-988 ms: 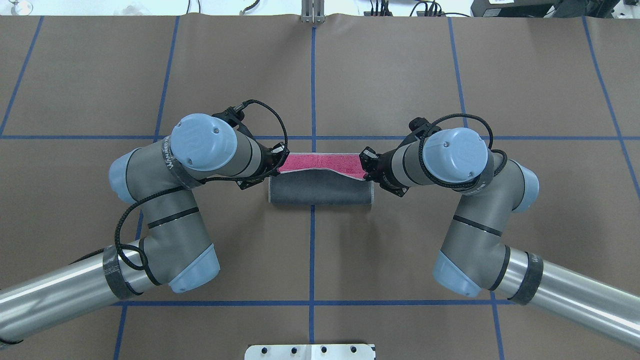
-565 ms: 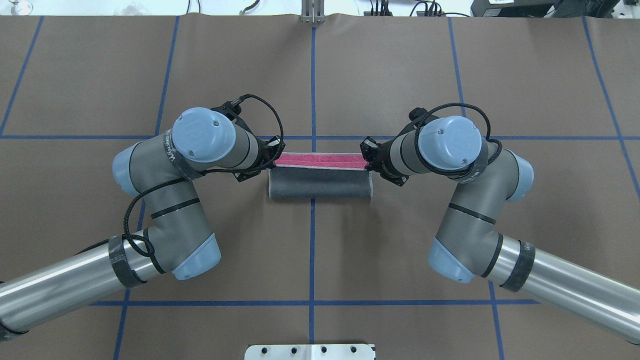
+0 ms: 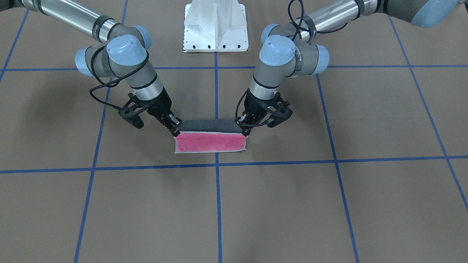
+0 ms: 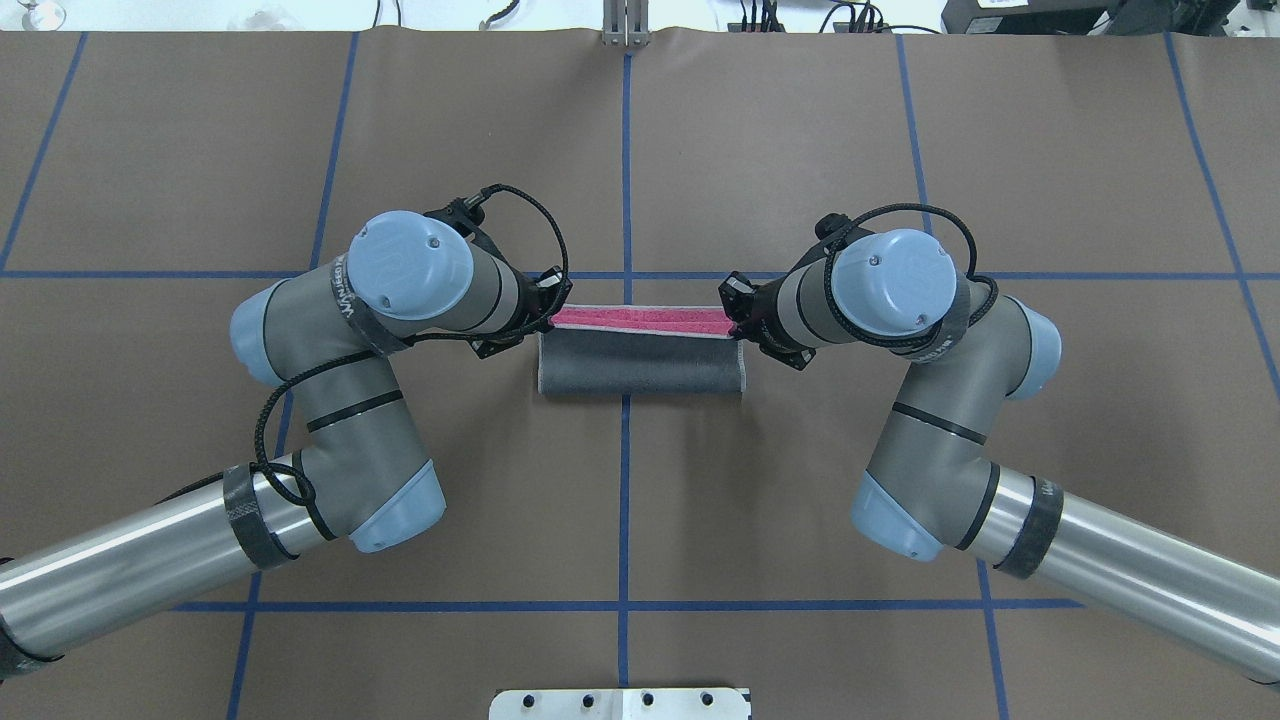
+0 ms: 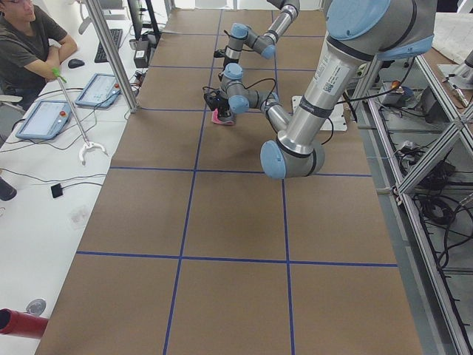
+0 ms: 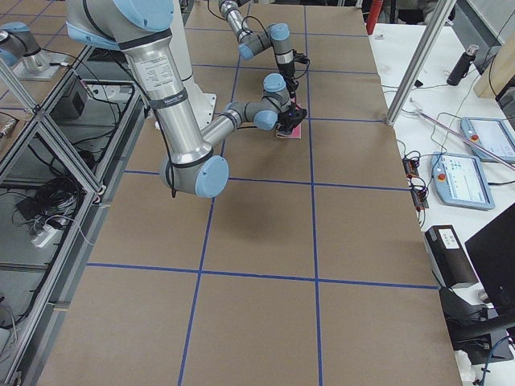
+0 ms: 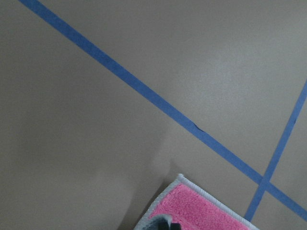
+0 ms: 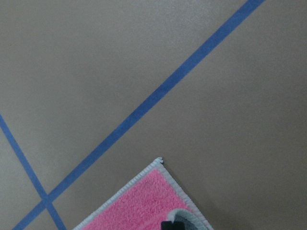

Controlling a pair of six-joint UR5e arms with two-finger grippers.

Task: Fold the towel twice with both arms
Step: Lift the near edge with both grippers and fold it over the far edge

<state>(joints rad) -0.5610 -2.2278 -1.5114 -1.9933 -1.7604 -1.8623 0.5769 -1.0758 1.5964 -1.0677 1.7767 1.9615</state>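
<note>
Across the middle of the brown-covered table (image 4: pixel 800 150), the left arm (image 4: pixel 330 400) and the right arm (image 4: pixel 940 410) reach in from opposite sides and meet at the two short ends of the towel (image 4: pixel 640 362). The towel lies astride the centre blue tape line (image 4: pixel 625 150), with its long axis running side to side across the robot, from one gripper to the other. It is part-way through its first fold: a dark grey flap is drawn over the pink face, and a narrow pink strip (image 4: pixel 640 320) shows uncovered along the edge farthest from the robot. The left gripper (image 3: pixel 245 132) has its fingers pressed together on the flap's corner at its own end, and the right gripper (image 3: pixel 176 131) pinches the matching corner at the other end, so the held hem spans straight between them. Each wrist camera looks past its fingertip at a pink hemmed corner of the lower layer, lying flat on the table: one under the left (image 7: pixel 181 178), one under the right (image 8: pixel 160 162). That corner lies just ahead of the fingers, away from the robot. In my judgement the coming move is the opening of both grippers, each equally near its own corner, to let the flap drop. If one side leads, the fold would likely skew.
</note>
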